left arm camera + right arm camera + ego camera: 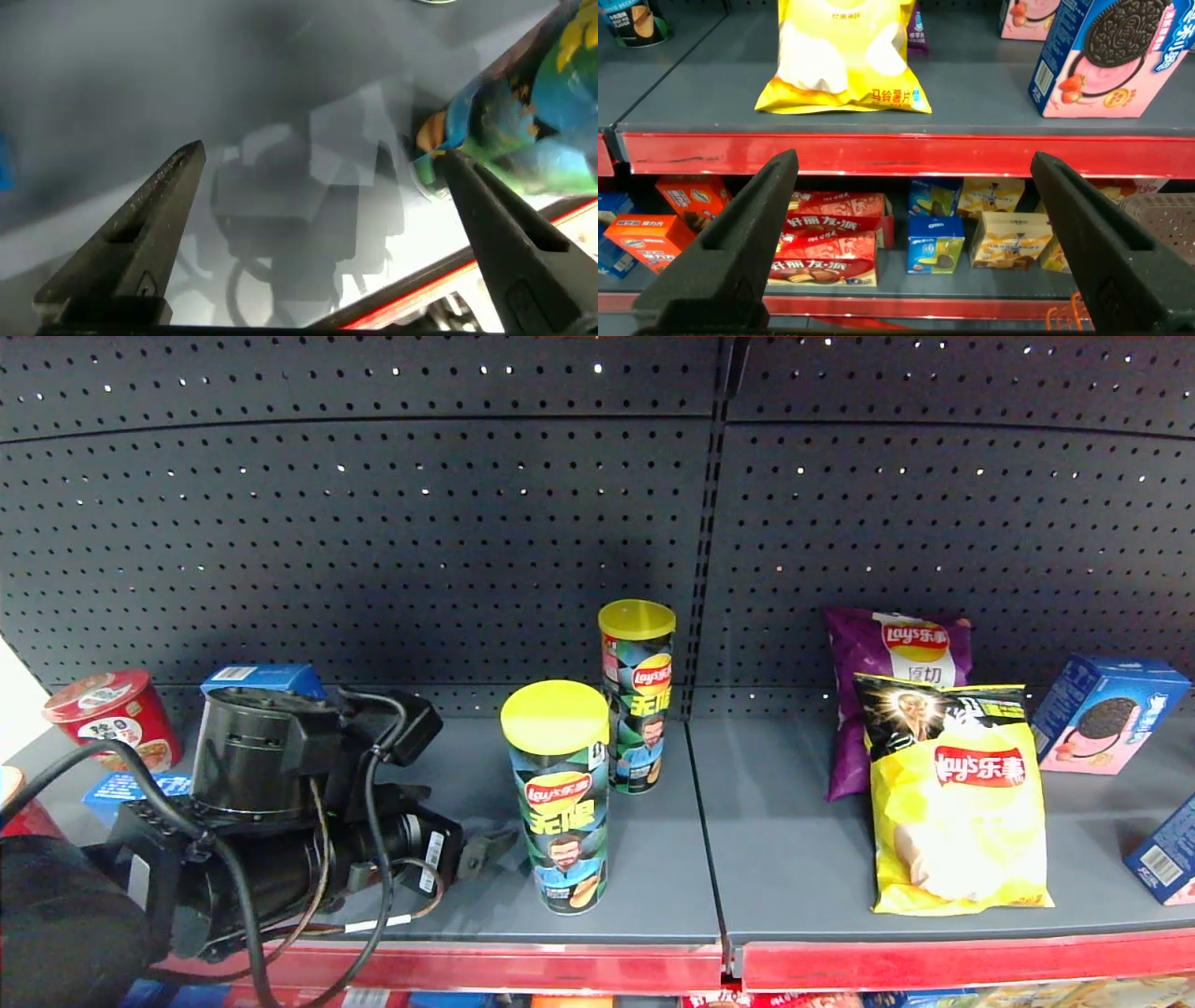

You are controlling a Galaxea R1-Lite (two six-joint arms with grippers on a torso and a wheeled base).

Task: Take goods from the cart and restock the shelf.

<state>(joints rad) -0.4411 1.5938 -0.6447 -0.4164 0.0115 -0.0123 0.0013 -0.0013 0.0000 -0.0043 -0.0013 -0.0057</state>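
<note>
Chip can set on the shelf, both grippers empty

Head view: two chip cans stand upright on the shelf (784, 868), the near can (558, 798) close to the front edge and the far can (637, 695) behind it and slightly right. The left gripper (485, 854) lies low just left of the near can, jaws apart and holding nothing, but it is still moving, so this placement is not done yet. A yellow chip bag (952, 803) stands well to the right.

Left wrist view: the fingers spread wide over bare shelf, and the near can sits just beside one of them; I cannot tell whether they touch.

Right wrist view: the right gripper (915, 168) hangs open and empty before the shelf's red front edge, so further goods would need fetching from the cart.
</note>
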